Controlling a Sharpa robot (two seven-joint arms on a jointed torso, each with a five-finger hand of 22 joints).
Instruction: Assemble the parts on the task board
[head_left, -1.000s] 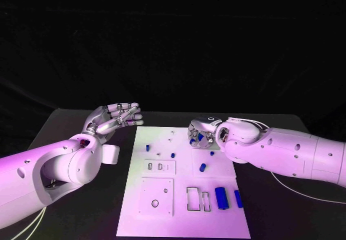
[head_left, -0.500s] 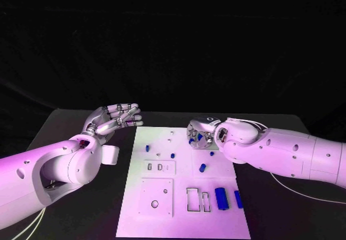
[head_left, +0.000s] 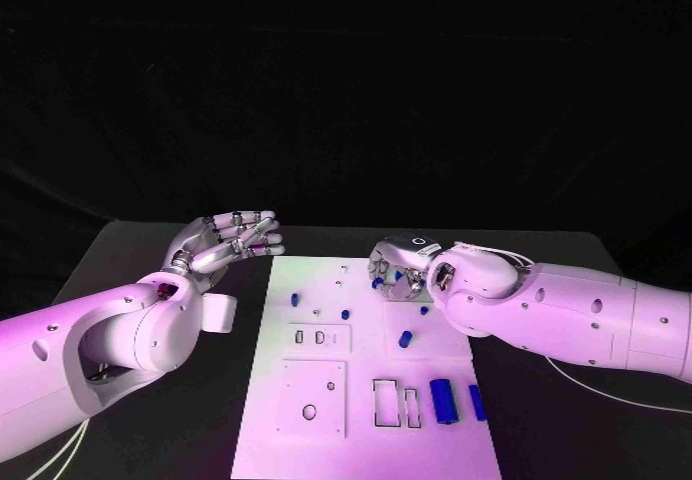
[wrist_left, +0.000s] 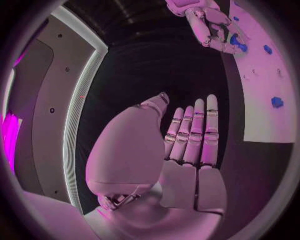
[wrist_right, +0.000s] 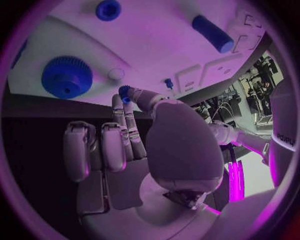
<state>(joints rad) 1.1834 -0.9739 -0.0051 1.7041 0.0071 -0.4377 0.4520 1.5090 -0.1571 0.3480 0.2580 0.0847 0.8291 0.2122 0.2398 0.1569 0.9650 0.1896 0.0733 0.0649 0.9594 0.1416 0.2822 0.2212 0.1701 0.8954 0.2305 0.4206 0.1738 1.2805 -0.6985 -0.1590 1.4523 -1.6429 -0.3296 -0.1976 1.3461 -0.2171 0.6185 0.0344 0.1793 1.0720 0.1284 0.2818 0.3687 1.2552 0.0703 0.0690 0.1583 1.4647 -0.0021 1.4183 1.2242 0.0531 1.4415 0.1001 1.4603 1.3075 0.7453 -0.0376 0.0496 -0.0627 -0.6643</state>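
Nearest the robot, nothing is shifting: the two blue cylinders (head_left: 443, 397) are lying side by side by the near right edge of the task board (head_left: 289, 440), just beside its rectangular slots (head_left: 394, 400), exactly as they were a second ago.

Further up, the right hand (head_left: 397, 265) is edging a little toward the board's far side and inward. Its fingers are curling in, and thumb and fingertip appear to be pinching a small blue part (wrist_right: 124, 91). The hold is partly hidden, so this is a judgement. The blue gear (wrist_right: 67, 76) is sitting on the board close by that hand.

That drift is suggesting the right hand is carrying its piece toward a seat in the board's far half, with placement not yet made.

Farthest off, the left hand (head_left: 231, 238) is hovering raised beside the board's far left corner, fingers straight and holding nothing, barely moved, waiting rather than working.
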